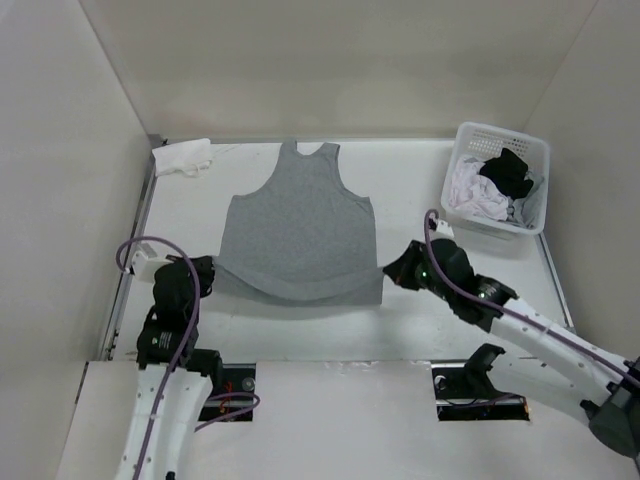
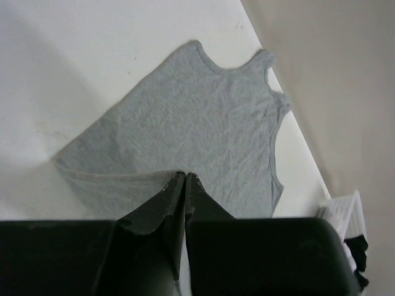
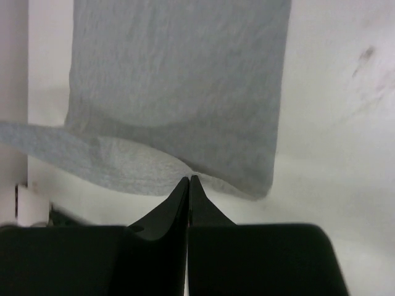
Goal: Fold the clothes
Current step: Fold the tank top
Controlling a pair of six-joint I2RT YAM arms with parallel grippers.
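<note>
Grey sleeveless top (image 1: 297, 225) in the middle, straps far, hem near and lifted off the table, left gripper (image 1: 214, 274) pinching its near-left hem corner, right gripper (image 1: 389, 270) pinching the near-right corner, basket (image 1: 470, 135) of clothes (image 1: 480, 190) far right

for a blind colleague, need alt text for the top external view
A grey sleeveless top lies spread on a white table, its near corners held up by the shut left tool and right tool. A white basket of clothes sits far right.

The basket (image 2: 342, 211) is cut off at the left wrist view's edge — its clothes (image 2: 357, 253) indistinct.
</note>
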